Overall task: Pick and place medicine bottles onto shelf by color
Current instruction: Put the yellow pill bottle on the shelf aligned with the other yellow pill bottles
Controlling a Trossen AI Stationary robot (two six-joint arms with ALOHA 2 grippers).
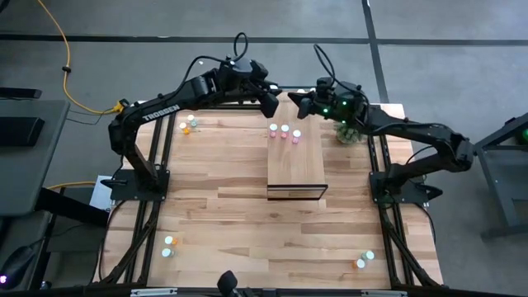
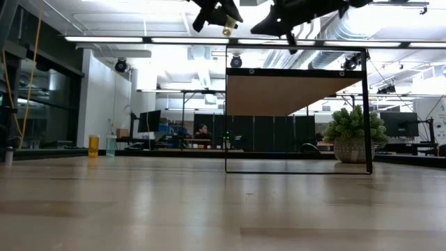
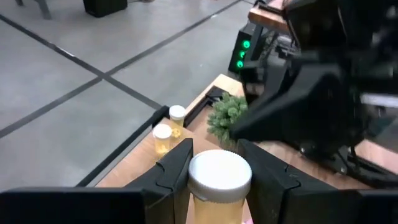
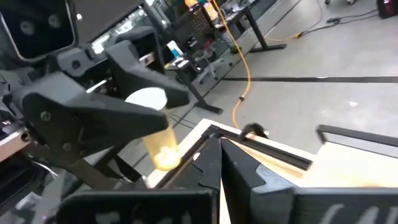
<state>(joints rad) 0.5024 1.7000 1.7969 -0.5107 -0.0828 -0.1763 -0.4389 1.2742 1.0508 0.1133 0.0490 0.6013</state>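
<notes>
The left end effector grips a yellow bottle — a small translucent cylinder with a broad white cap, held upright between the two dark fingers just below the cap. The high view puts this end effector at the worktop's far edge, near the far end of the shelf, but the bottle cannot be made out there; the low view shows it as a pale speck high above the shelf, and the right wrist view shows its yellow body and white cap clamped beside a dark finger. The right end effector is closed with nothing in it, raised just beside the left one over the far edge. The shelf is a long pale board with dark frame edges lying mid-worktop; three bottles — pink-bodied as far as can be told — stand in a row at its far end, seen only from above. Two more yellow bottles stand near a small plant in the left wrist view, their lower parts in view clear of the finger. Other bottles sit in clusters at the far-left corner, the near-left and the near-right, too small to tell their colours surely. The worktop is wide planked wood.
</notes>
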